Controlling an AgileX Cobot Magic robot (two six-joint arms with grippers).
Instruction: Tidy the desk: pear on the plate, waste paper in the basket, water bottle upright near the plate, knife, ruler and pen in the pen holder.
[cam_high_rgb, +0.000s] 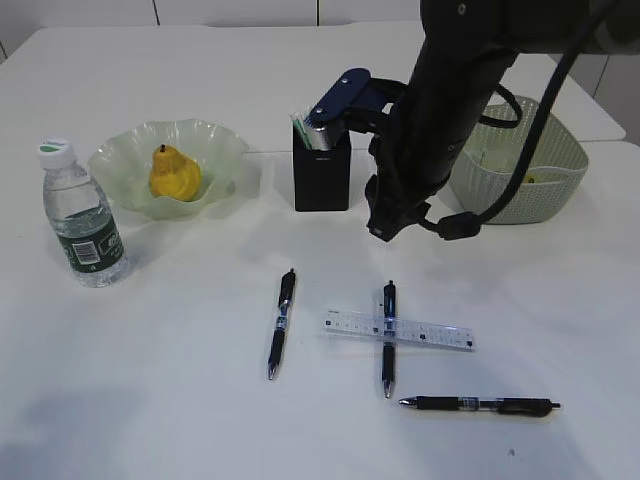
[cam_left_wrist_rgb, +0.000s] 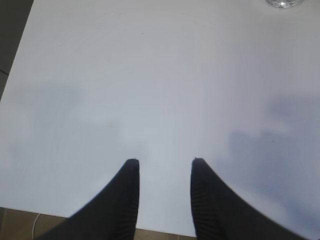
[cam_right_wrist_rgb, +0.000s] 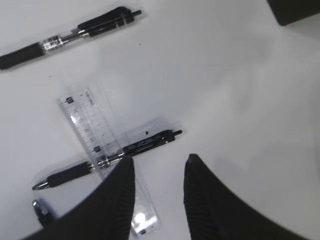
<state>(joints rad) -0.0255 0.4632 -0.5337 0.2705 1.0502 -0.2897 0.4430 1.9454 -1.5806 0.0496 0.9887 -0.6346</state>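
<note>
A yellow pear (cam_high_rgb: 172, 175) lies on the green glass plate (cam_high_rgb: 225, 150). The water bottle (cam_high_rgb: 85, 215) stands upright left of the plate. The black pen holder (cam_high_rgb: 321, 175) holds some pale and green things (cam_high_rgb: 342, 93). Three black pens (cam_high_rgb: 281, 322) (cam_high_rgb: 388, 337) (cam_high_rgb: 480, 405) lie on the table, and the middle one crosses the clear ruler (cam_high_rgb: 420, 332). My right gripper (cam_high_rgb: 383, 228) (cam_right_wrist_rgb: 157, 161) is open and empty, hovering above that pen (cam_right_wrist_rgb: 145, 142) and the ruler (cam_right_wrist_rgb: 87, 122). My left gripper (cam_left_wrist_rgb: 162, 162) is open and empty over bare table. I cannot make out waste paper.
A pale woven basket (cam_high_rgb: 560, 150) stands at the back right, partly hidden by my right arm. In the right wrist view another pen (cam_right_wrist_rgb: 70, 35) lies farther off and the pen holder's corner (cam_right_wrist_rgb: 295, 10) shows. The table's near edge runs just under my left fingers.
</note>
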